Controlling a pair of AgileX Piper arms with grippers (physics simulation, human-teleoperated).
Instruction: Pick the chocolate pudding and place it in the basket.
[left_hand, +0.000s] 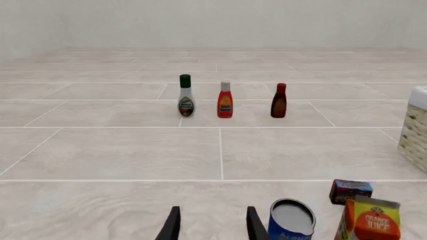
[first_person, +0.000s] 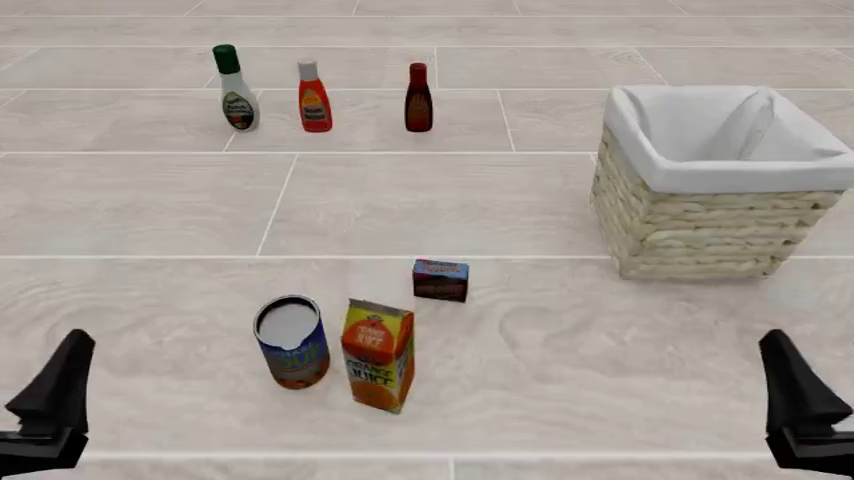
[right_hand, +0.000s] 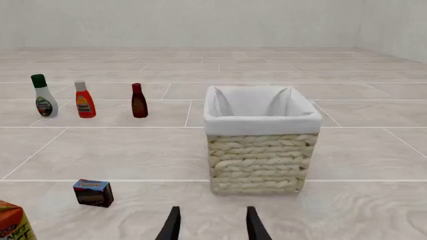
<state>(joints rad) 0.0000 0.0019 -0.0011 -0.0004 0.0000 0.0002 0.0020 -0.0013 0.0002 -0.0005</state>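
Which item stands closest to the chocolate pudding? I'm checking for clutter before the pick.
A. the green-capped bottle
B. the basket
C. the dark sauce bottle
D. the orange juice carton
D: in the front view the orange juice carton stands just on the arms' side of the chocolate pudding, while the basket and the bottles sit much farther off.

The chocolate pudding (first_person: 441, 279) was a small dark brown box with a blue top and a red label. It stood upright on the table surface, near the middle in the front view, and nothing touched it. The basket (first_person: 707, 225) was a large square one of pale woven wicker, with a white cloth lining folded over its rim. It stood upright on the right side of the table, well apart from the pudding and a little farther back. Its inside showed only the white cloth.
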